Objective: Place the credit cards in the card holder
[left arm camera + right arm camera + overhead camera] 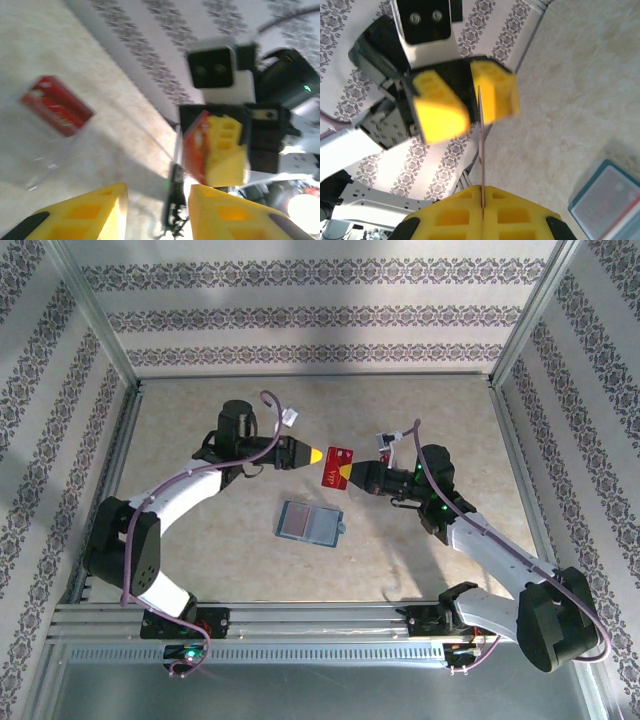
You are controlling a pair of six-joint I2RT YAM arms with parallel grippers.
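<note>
The right end effector [482, 194] is pressed together on a red credit card [337, 464] and holds it on edge above the table [460, 410]. The left end effector [315, 455] is spread, with its fingertips just short of the card's far end. The card holder [308, 523] lies open on the table, a little nearer to the arm bases, with a second red card [56, 106] inside it.

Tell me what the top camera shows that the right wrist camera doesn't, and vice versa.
Top camera: the red credit card face-on with its print, and the whole open card holder. Right wrist: that card edge-on, clamped in the right pincer, its far end near the left pincer's parted fingers. Both: card, both pincers, holder.
</note>
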